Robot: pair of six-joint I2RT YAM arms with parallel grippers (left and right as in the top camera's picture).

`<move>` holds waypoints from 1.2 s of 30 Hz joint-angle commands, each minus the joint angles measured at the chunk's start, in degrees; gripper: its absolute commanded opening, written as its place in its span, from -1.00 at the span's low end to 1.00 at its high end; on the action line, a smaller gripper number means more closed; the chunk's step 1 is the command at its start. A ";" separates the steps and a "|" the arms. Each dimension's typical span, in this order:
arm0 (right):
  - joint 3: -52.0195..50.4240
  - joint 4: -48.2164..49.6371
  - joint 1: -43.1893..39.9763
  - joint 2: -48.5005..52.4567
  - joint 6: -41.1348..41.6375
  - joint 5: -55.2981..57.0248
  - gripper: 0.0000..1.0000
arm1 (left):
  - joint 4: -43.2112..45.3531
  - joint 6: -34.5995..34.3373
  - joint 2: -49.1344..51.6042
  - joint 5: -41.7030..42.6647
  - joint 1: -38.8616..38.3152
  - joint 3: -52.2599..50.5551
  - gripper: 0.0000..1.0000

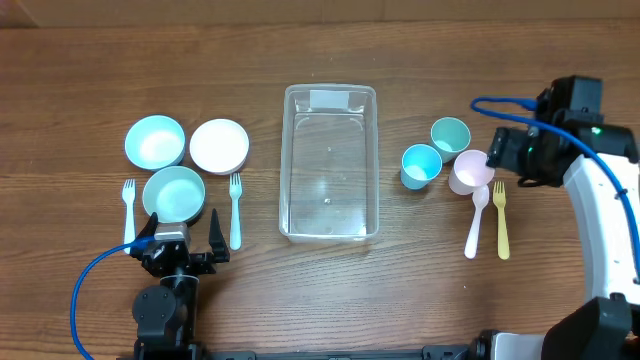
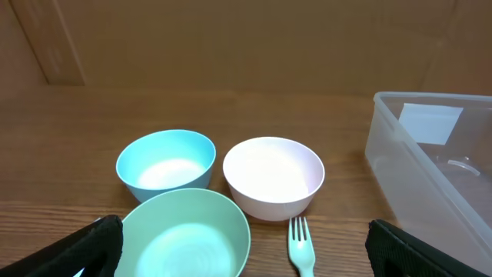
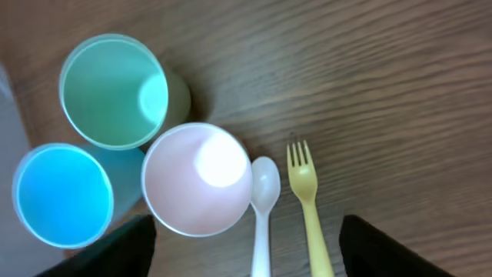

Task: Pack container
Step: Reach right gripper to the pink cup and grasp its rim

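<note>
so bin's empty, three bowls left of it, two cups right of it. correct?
No, three cups stand right of the bin: green cup, blue cup, pink cup, as the overhead view shows. The rest holds: bin empty, blue bowl, white bowl and green bowl left of it.

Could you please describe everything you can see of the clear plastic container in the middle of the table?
The clear rectangular plastic container has rounded corners, a raised rim and see-through walls. It stands upright, open-topped and empty on the wooden table, with a white label at its far end. Nothing else touches it.
</note>
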 commanded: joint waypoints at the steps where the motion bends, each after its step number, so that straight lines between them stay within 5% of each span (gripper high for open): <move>1: -3.48 2.64 -0.22 1.57 0.31 -1.79 0.40 | 0.13 -0.98 -0.48 0.44 0.31 -0.15 1.00; 18: -4.39 7.91 -0.11 11.76 -0.37 -2.54 0.33 | 0.13 -0.98 -0.48 0.44 0.31 -0.15 1.00; 29: -4.13 9.53 -0.04 13.75 -0.33 -3.85 -0.46 | 0.13 -0.98 -0.48 0.44 0.31 -0.15 1.00; 36: -4.04 9.35 -0.07 13.75 -0.33 -3.85 -0.68 | 0.13 -0.98 -0.48 0.44 0.31 -0.15 1.00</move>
